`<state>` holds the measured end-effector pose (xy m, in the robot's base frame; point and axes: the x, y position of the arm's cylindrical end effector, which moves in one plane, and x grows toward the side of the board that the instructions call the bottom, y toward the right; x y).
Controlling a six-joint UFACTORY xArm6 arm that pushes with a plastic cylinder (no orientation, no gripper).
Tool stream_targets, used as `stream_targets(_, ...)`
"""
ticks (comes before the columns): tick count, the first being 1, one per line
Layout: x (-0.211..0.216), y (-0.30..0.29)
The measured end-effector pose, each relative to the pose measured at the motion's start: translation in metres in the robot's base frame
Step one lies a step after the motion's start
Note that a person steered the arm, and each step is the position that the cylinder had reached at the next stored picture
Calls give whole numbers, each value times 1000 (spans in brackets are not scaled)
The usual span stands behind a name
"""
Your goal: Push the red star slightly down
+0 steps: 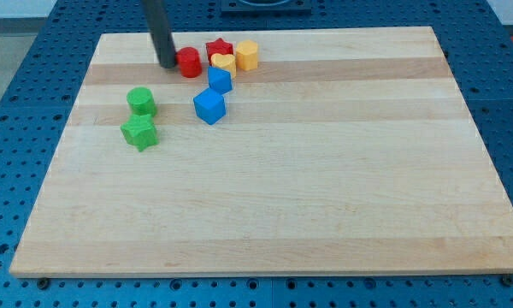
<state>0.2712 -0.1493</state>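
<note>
Since only one camera view is on offer, going through that alone. Looks like early days on the task: red star (219,49) sitting up near the table's top edge, left of centre, with nothing to suggest a push down yet. Tip (168,64) parked just left of the red cylinder (189,62), touching or nearly so, hard to call. Not at the star at all, and on the wrong side for a downward shove anyway. Still needs to get round above the star, between it and the top edge, tight gap by the looks of it. No claw on this rig, just a plain dark rod, so nothing to open or close and nothing held.

Crowded spot too. Yellow block (224,62), shape unclear, maybe a heart, tucked right under the star, and a yellow hexagon-ish block (247,55) just beside it towards the right edge. Probably gets nudged along with any downward push. Blue blocks (220,80) (209,106) lower down, chunky and angular. Green cylinder (141,101) and green star (140,133) close together towards the left edge.

Materials: pale wooden table (325,188) with visible grain bands, smooth and matte. Blocks look like painted wood or plastic, solid colours, slightly glossy. Rod matte dark, round section.
</note>
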Motion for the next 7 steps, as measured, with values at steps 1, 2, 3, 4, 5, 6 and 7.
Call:
stream_targets(1, 5, 5)
stream_targets(2, -2, -18)
stream_targets(3, -61, -21)
stream_targets(4, -80, 4)
stream_targets(5, -70, 57)
stream_targets(6, -63, 92)
stream_targets(7, -62, 100)
